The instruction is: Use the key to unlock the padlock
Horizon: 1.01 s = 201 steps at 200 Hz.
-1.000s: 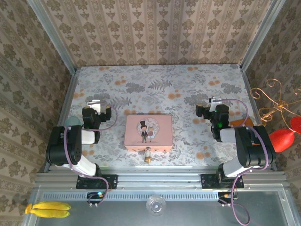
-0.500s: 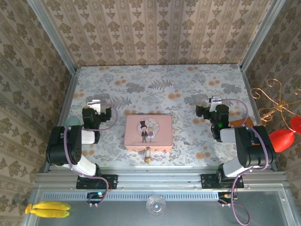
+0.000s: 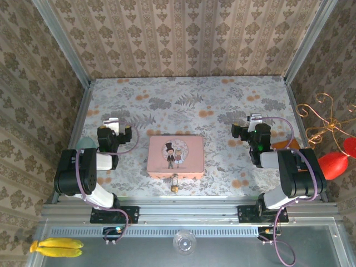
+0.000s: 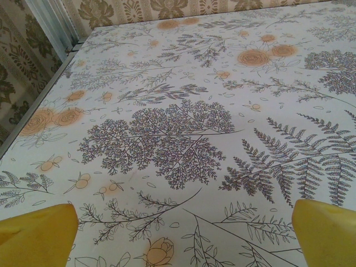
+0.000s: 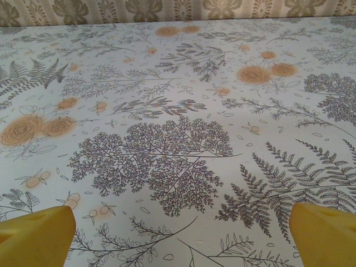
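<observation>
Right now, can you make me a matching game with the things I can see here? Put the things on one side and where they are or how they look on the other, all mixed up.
Things:
1. padlock
2. pink tin box
3. bananas
4. left fingers

Places or states:
a. in the middle of the flowery table
b. against the near side of the box
c. spread wide apart, holding nothing
d. off the table, at the near left corner

Pairs: 1-b, 2-a, 3-d, 4-c
</observation>
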{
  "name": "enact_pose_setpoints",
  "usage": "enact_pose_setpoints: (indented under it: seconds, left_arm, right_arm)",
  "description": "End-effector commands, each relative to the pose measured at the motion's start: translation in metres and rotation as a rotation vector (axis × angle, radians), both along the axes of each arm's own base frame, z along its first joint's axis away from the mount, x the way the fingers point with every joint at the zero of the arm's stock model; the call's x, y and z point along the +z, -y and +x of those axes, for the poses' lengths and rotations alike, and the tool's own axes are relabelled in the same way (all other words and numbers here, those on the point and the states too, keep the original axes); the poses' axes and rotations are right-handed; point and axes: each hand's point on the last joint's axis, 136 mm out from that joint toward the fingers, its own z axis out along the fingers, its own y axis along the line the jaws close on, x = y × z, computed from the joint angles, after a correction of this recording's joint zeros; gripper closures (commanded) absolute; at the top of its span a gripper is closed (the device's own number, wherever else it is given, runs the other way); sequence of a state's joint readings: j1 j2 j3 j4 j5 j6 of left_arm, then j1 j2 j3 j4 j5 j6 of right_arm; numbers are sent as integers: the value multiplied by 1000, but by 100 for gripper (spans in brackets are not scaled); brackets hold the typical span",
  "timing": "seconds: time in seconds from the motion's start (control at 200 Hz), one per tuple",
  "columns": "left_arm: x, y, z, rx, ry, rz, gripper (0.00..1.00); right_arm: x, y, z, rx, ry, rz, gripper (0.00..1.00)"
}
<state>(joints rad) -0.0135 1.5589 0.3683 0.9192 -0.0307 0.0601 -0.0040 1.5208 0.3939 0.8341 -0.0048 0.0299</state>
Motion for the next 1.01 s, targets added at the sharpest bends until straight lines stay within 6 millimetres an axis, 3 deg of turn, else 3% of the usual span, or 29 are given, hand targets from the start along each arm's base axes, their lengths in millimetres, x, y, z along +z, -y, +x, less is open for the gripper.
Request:
enact_pose_setpoints:
  seconds: [0.0, 0.085, 0.17, 0.22, 0.275, 0.41, 0.595, 0.725, 0.795, 0.86, 1.0]
  left_arm:
    - [10, 4, 7, -15, 26, 4, 0]
    - [12, 7, 6, -35, 36, 11, 0]
    - [24, 23, -2, -108, 65, 37, 0]
    - [31, 32, -8, -138, 79, 62, 0]
    - [44, 43, -15, -171, 105, 100, 0]
    - [85, 60, -26, -169, 173, 151, 0]
    - [139, 19, -32, 145, 117, -63, 0]
    - [175, 23, -50, 124, 152, -183, 0]
    - [185, 20, -66, 138, 158, -305, 0]
    - [193, 18, -80, 120, 184, -436, 0]
    - [202, 8, -112, 79, 291, -619, 0]
  right_arm:
    - [6, 1, 6, -9, 18, 0, 0]
    - [8, -3, 6, 17, 22, -2, 0]
    - [17, -23, 1, 130, 31, -21, 0]
    - [23, -23, -3, 127, 56, -22, 0]
    - [26, -29, -8, 156, 38, -44, 0]
    - [59, -50, -16, 204, 55, -110, 0]
    - [132, -54, -35, 181, 102, 12, 0]
    - [188, -49, -66, 129, 185, 163, 0]
    - [203, -29, -84, -15, 195, 292, 0]
    - [204, -1, -104, -218, 194, 467, 0]
    - [216, -27, -121, -46, 148, 506, 0]
